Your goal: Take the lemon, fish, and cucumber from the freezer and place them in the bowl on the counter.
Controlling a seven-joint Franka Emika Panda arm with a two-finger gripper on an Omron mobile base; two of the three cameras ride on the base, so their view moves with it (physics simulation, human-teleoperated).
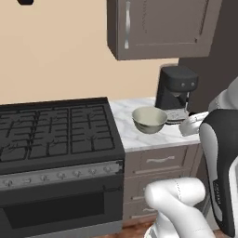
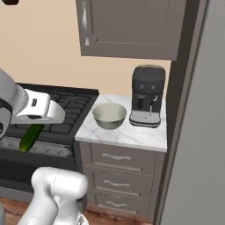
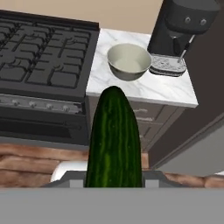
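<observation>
Worktop (image 2: 115, 134): white marble with grey veins, a short run between the black gas stove (image 1: 51, 130) on one side and a tall grey panel on the other, grey-brown drawers with silver handles beneath. Two items sit on it. Bowl (image 2: 109, 115), pale olive-beige, glossy inside, upright, on the stove-side half toward the middle. Black coffee machine (image 2: 148, 96) stands at the back by the wall, its drip tray just beside the bowl; can't tell if they touch. Front strip of marble bare.
</observation>
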